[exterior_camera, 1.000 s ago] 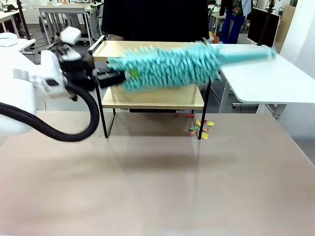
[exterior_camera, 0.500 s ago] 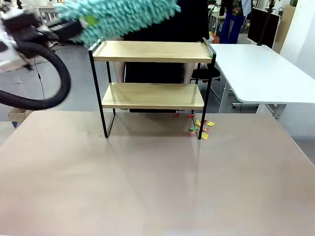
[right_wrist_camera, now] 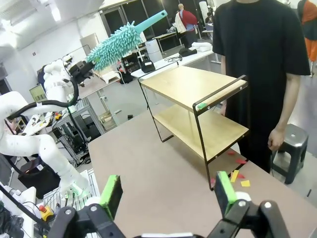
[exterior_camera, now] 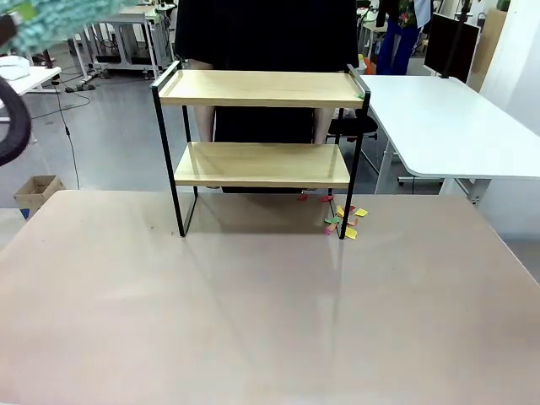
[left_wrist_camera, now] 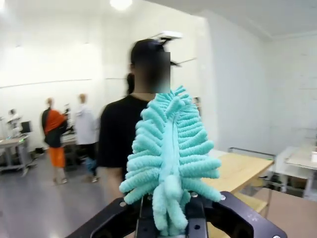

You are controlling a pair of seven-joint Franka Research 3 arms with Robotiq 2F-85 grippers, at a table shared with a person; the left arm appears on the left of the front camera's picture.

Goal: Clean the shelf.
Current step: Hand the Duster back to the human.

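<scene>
On table, shelf (exterior_camera: 263,93): 2 bare wood boards, blk frame.

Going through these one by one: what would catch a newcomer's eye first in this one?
The fluffy teal duster, gripped in the left pincer and raised high off to the side of the shelf. Next, the two-board wooden shelf itself at the table's far edge, both boards bare, with a person in a black shirt right behind it. Small coloured paper scraps lie by its right leg.
</scene>
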